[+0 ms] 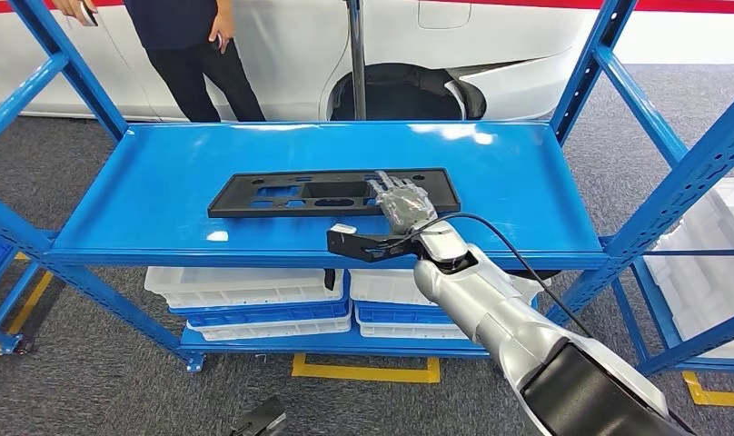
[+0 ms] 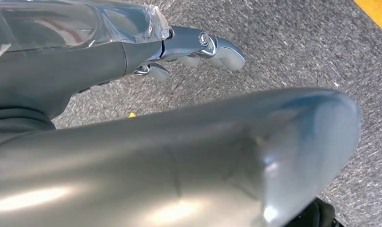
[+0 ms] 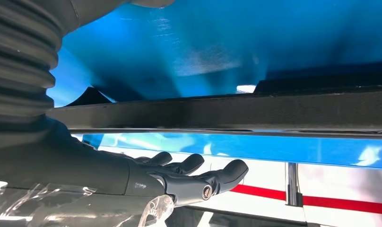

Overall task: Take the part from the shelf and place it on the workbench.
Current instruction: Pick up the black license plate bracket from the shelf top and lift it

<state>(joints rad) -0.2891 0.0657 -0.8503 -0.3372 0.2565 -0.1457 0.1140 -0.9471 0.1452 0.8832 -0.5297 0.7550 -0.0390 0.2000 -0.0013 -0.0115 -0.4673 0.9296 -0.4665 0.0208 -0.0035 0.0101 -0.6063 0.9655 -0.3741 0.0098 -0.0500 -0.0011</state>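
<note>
Shelving in glossy blue steel [image 1: 163, 182] carries the part [image 1: 282, 193], a flat, matte black plastic panel with rectangular cut-outs, lying lengthwise near the front edge, within easy reach; the right hand [image 1: 401, 205] rests over the panel's right end with fingers [image 3: 227, 171] extended and apart, holding nothing yet, apparently positioned to take the edge; the left hand [image 2: 198, 47] hangs above grey carpet, whether its fingers are curled or spread cannot be told; white plastic crates [image 1: 254, 295] sit below; a person [image 1: 195, 45] stands beside a white car [image 1: 490, 45].
</note>
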